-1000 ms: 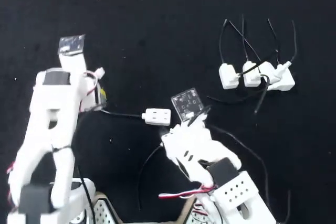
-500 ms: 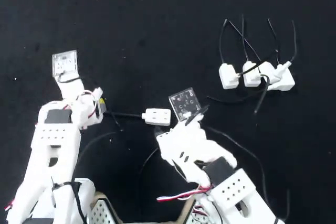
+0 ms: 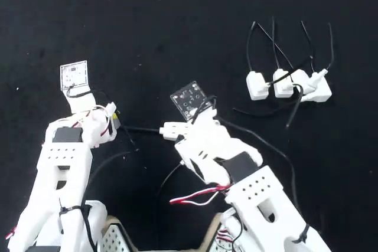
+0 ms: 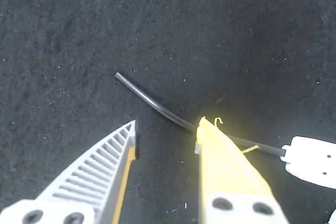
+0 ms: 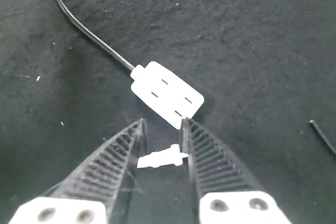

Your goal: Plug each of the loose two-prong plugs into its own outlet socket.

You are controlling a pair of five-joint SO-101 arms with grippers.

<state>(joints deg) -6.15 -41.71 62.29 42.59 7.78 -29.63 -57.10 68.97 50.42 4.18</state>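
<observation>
Right tool (image 5: 163, 128), narrow, stands part-open over a small white plug (image 5: 160, 158), just short of the socket (image 5: 167, 95), which lies flat on the worktop (image 3: 177, 33), slots up. Left tool (image 4: 167, 125), wide and holding nothing, stands at the socket's cord (image 4: 152, 103). Judged step: reaching to pick up the plug. The prongs probably need turning to face a slot pair, then a straight push; pinning the cord with the left tool would likely stop the light socket sliding. Worktop: black cloth. More white blocks (image 3: 289, 85) with black leads lie well apart; the room beyond is indistinct
</observation>
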